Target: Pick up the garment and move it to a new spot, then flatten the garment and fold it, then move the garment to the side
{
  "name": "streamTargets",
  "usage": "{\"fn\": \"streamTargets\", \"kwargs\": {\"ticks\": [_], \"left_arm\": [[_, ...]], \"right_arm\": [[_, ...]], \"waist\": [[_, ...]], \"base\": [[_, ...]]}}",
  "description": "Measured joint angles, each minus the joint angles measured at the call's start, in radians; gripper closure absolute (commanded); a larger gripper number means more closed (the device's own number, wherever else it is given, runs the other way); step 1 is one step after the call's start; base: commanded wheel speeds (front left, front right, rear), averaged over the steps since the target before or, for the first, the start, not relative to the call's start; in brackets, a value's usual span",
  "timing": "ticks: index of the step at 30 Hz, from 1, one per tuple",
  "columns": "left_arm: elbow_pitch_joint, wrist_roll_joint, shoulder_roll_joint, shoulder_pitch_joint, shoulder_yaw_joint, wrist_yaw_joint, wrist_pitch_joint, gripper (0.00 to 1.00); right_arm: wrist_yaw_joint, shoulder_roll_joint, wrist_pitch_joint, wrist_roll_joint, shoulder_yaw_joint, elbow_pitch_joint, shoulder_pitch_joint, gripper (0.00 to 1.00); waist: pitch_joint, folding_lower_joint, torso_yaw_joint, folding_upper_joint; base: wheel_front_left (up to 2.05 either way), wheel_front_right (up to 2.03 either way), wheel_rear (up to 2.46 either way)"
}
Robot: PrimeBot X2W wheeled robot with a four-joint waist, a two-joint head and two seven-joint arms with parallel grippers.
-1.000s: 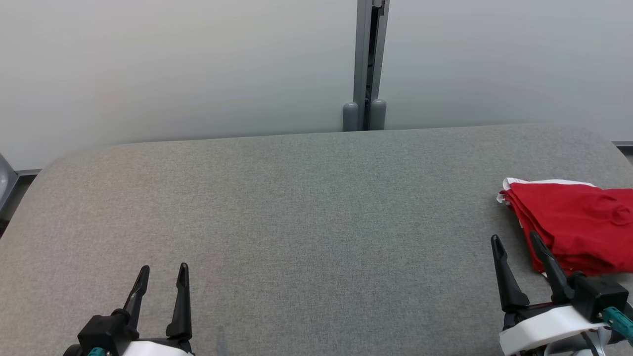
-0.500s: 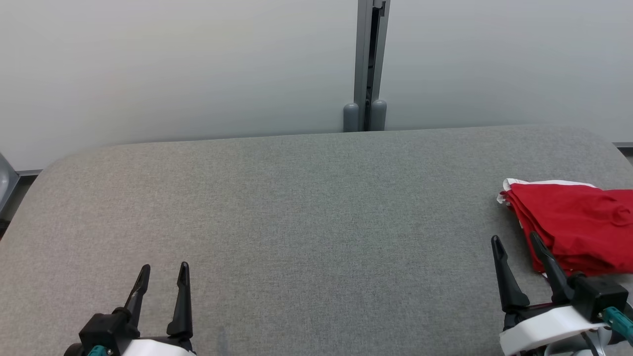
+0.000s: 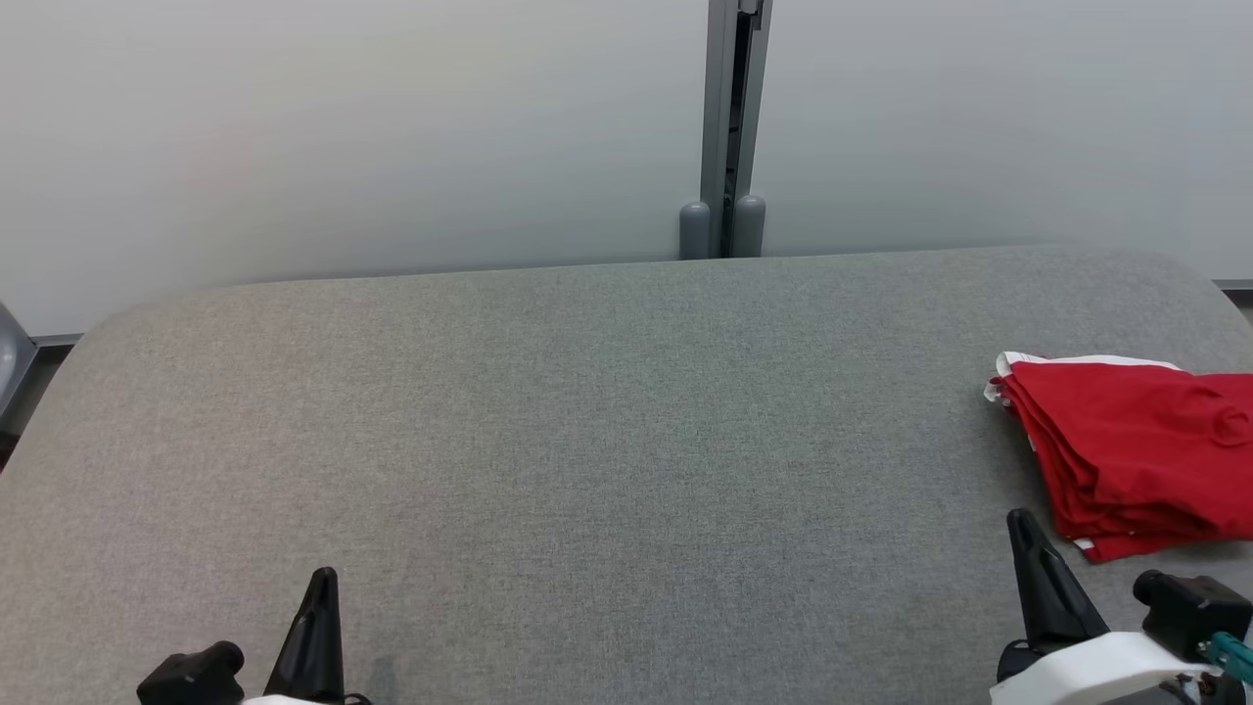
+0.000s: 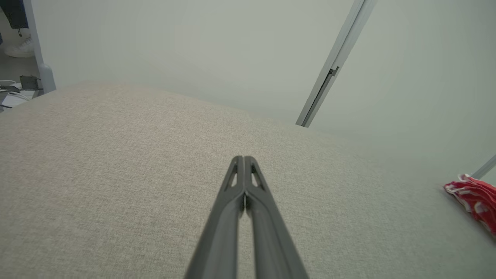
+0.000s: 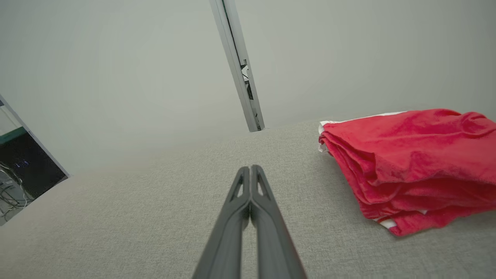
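Observation:
The garment (image 3: 1136,441) is red with a white edge, folded into a thick stack at the right edge of the grey padded table (image 3: 607,421). It also shows in the right wrist view (image 5: 410,162) and far right in the left wrist view (image 4: 474,197). My right gripper (image 3: 1023,529) is shut and empty, low at the right, just left of and nearer than the garment, apart from it. Its fingers (image 5: 250,174) press together over bare fabric. My left gripper (image 3: 323,583) is shut and empty at the lower left, with its fingers (image 4: 243,164) closed tip to tip.
A pale wall with a grey vertical post (image 3: 729,127) runs behind the table. The table's corners are rounded at the far left and far right. Floor clutter and cables (image 5: 15,186) lie beyond the table's left end.
Both grippers have shut from open and drawn back toward the bottom edge of the head view. The garment has not moved.

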Motion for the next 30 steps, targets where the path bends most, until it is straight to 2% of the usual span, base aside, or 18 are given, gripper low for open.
{"fn": "streamTargets", "kwargs": {"ticks": [30], "left_arm": [[-0.023,-0.454,0.002,-0.058,0.037,-0.022,0.118,1.00]], "right_arm": [[0.000,0.020,0.121,0.445,-0.074,-0.010,-0.031,1.00]], "waist": [[0.012,0.0001,0.001,0.0000]], "base": [[0.00,0.00,0.00]]}}
